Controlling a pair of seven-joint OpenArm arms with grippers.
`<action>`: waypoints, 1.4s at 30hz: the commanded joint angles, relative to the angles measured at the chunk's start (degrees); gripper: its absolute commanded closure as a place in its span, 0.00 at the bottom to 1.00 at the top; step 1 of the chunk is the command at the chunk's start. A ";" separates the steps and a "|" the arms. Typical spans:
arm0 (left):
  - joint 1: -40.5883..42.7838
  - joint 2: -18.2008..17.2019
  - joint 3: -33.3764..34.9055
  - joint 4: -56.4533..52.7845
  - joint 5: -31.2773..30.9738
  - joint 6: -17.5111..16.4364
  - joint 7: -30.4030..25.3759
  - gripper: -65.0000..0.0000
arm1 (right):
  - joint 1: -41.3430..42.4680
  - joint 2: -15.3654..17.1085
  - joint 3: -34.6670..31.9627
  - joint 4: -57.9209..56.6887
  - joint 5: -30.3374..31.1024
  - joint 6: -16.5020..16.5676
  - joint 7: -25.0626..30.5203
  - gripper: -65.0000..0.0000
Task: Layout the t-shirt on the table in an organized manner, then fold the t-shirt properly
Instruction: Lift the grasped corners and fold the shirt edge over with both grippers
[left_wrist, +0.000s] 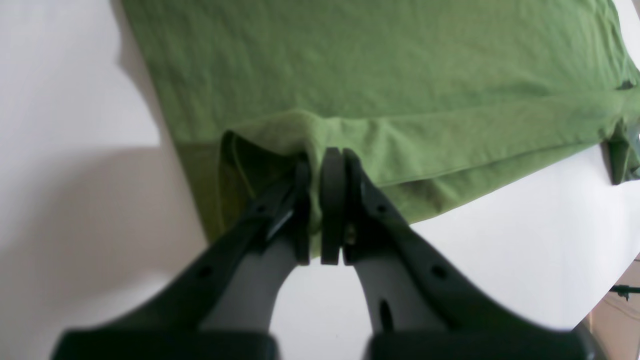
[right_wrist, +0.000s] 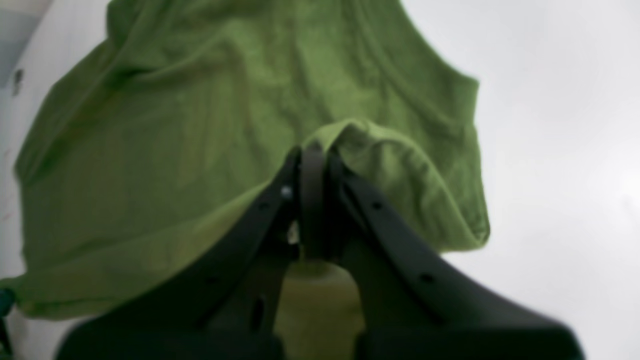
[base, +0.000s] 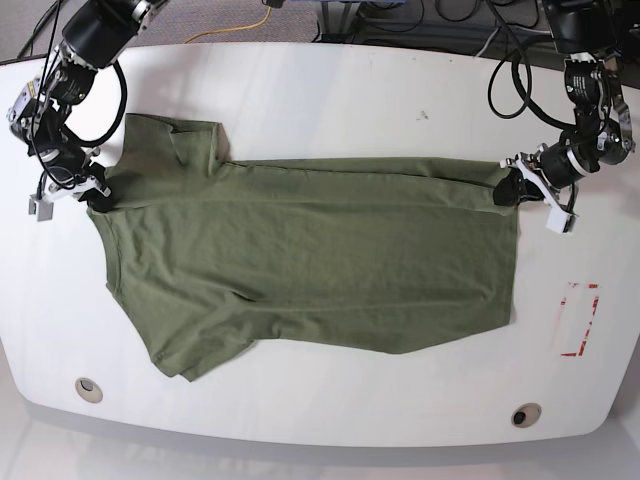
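the t-shirt (base: 310, 260) is soft, matt, wrinkly olive cloth, the table (base: 300, 100) a smooth glossy white top, and the left gripper (left_wrist: 325, 200) fingers look matt black plastic.

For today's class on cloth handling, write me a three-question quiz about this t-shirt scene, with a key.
1. True or false: the left pincer is shut on the t-shirt.
2. Which mark lies on the table near the left pincer in the base view? A) a red dashed rectangle B) a blue circle C) a black cross
3. Fill in: the right pincer grips the shirt's ____ end.

Key: 1. true. 2. A. 3. sleeve (shoulder) end.
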 joint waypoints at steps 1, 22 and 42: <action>-1.50 -1.05 -0.05 -0.31 -1.29 -0.03 -1.06 0.99 | 2.58 1.18 0.12 0.97 -1.30 0.30 1.41 1.00; -1.68 -1.31 -0.05 -3.74 -1.29 -0.03 -1.15 0.81 | 6.27 -1.28 0.47 0.97 -12.37 0.39 2.20 0.37; -3.43 -2.81 -0.14 -3.30 2.05 -0.20 -1.15 0.00 | -3.67 -1.28 1.26 12.66 -5.78 0.92 1.85 0.00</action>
